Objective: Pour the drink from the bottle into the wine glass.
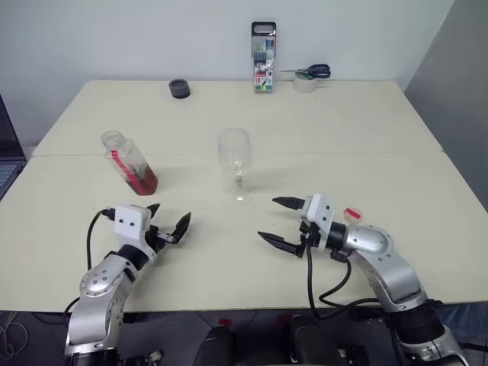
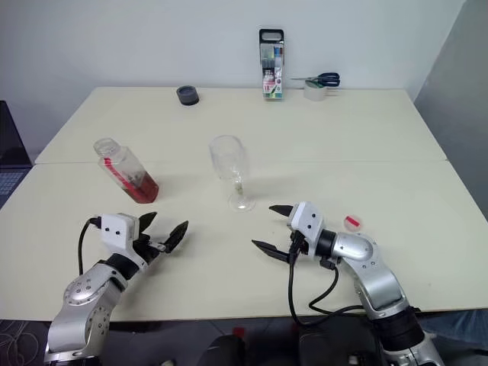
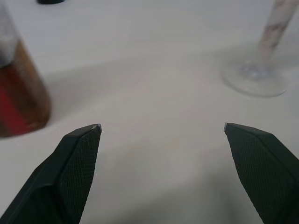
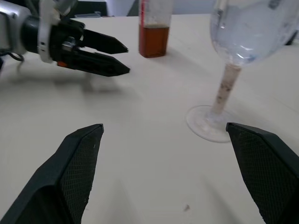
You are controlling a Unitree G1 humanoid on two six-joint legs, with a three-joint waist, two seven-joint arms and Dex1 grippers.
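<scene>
The clear bottle (image 1: 130, 162) stands left of centre on the table, its mouth open and uncapped, with the reddish-brown drink (image 1: 143, 180) in its lower part. The empty wine glass (image 1: 235, 164) stands upright at the middle. My left gripper (image 1: 169, 217) is open, low over the table just in front of the bottle, holding nothing. Open as well, my right gripper (image 1: 268, 218) points left, in front and a little right of the glass foot (image 4: 208, 123). The right wrist view looks past the glass to the bottle (image 4: 154, 28) and the left gripper (image 4: 117, 58).
A small pink-red cap (image 1: 351, 214) lies on the table by my right forearm. At the far edge are a marker case (image 1: 263, 57), scissors on a tape roll (image 1: 309, 76) and a black round object (image 1: 179, 88). A laptop (image 1: 8, 164) sits off the left edge.
</scene>
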